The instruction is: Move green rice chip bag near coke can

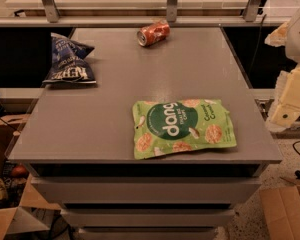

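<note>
The green rice chip bag (184, 127) lies flat near the front edge of the grey table (105, 124), right of centre, its dark green "dang" circle facing up. The coke can (153, 33), red-orange and dented, lies on its side at the far edge of the table, well apart from the bag. My gripper (289, 98) shows only as pale arm parts at the right edge of the view, off the table's right side and clear of the bag. It holds nothing that I can see.
A dark blue chip bag (69, 61) lies at the table's far left. A rail with metal posts (172, 4) runs behind the table. Cardboard boxes (285, 209) sit on the floor at the front right and left.
</note>
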`<state>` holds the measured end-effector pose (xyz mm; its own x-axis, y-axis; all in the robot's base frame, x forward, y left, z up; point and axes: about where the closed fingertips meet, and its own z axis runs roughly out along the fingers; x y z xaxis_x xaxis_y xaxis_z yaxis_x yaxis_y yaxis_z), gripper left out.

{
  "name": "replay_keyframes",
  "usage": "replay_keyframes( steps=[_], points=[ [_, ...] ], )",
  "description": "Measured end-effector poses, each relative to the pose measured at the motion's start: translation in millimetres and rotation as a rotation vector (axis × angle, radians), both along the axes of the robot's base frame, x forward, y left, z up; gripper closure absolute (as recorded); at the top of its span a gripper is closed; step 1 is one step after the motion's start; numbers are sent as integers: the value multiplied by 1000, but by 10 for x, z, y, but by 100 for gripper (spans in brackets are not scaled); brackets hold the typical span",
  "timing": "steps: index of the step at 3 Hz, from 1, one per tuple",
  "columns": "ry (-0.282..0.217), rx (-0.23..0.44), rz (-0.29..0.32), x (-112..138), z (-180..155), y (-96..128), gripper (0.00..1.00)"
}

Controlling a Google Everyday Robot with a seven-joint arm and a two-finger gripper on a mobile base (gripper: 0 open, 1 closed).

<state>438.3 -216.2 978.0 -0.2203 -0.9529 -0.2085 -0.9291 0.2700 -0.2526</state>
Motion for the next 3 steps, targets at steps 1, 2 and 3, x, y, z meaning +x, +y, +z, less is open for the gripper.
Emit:
replay_keyframes(
  steps=[1, 2, 3],
  points=[
    [0, 0, 0, 0, 0, 0, 0],
    [-25, 45, 36, 92, -18, 107, 0],
    [-44, 153, 107, 232, -147, 351, 0]
  ],
)
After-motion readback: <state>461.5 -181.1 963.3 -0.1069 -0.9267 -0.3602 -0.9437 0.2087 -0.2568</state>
